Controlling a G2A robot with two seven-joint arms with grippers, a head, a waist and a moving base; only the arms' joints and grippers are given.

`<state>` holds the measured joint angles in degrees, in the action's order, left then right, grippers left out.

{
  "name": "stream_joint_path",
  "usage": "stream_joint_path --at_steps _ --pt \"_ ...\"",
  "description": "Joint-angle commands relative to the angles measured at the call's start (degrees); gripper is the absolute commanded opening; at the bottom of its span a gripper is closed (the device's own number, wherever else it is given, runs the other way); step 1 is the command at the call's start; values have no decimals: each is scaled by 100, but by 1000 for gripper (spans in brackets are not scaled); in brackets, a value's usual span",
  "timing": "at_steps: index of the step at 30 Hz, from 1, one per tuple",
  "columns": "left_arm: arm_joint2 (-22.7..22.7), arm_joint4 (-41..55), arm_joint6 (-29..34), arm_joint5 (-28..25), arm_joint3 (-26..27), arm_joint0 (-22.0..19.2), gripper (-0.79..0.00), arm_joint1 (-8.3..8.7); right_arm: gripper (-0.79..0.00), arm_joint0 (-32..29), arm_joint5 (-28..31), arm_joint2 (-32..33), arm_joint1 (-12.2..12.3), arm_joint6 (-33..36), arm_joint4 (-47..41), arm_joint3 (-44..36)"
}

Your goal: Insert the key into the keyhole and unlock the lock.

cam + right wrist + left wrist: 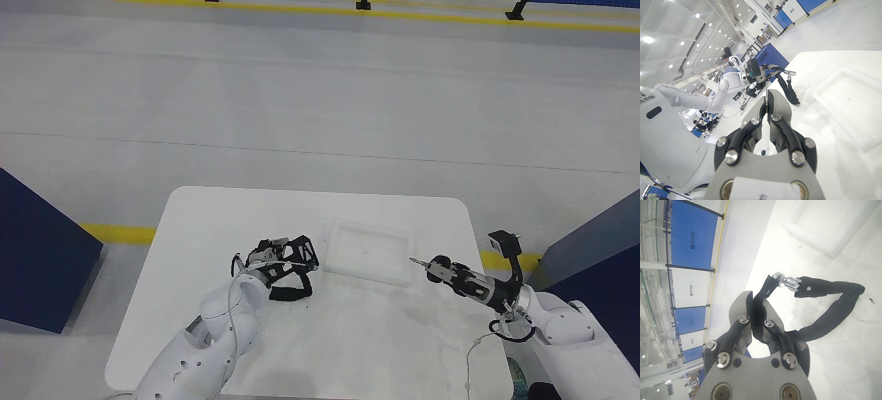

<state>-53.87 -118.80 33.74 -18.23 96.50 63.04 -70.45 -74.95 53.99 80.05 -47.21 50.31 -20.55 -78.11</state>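
Observation:
The lock is a black fabric-sleeved cable (846,302) whose ends meet at a silver lock cylinder (789,283). My left gripper (753,298) is shut on the sleeve just below the cylinder and holds that end up, while the loop hangs down. From above, the lock (290,280) sits at table centre-left with the left gripper (265,258) on it. My right gripper (767,94) is shut on a thin metal key (766,101), seen edge-on. The key (420,263) sticks out of the right gripper (440,268) towards the lock, well apart from the lock cylinder (790,73).
A shallow white tray (370,250) lies on the white table (200,300) between the two arms, also seen as the tray (848,98) beside the right gripper. Blue partitions stand off both sides of the table.

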Motion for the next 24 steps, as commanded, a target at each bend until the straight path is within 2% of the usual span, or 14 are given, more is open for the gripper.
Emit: stream_joint_path --at_steps 1,4,9,19,24 --pt "23 -333 -51 39 -141 20 -785 13 -785 0 0 0 0 0 0 0" --pt "7 -456 -757 579 -280 81 -785 5 -785 0 0 0 0 0 0 0" --pt "-66 -798 -1918 1061 -439 214 -785 41 -785 0 0 0 0 0 0 0" --pt "-211 -2085 -3610 2634 -584 597 -785 133 -785 0 0 0 0 0 0 0" --pt "-263 -2431 -4433 3351 -740 695 -785 157 -785 0 0 0 0 0 0 0"
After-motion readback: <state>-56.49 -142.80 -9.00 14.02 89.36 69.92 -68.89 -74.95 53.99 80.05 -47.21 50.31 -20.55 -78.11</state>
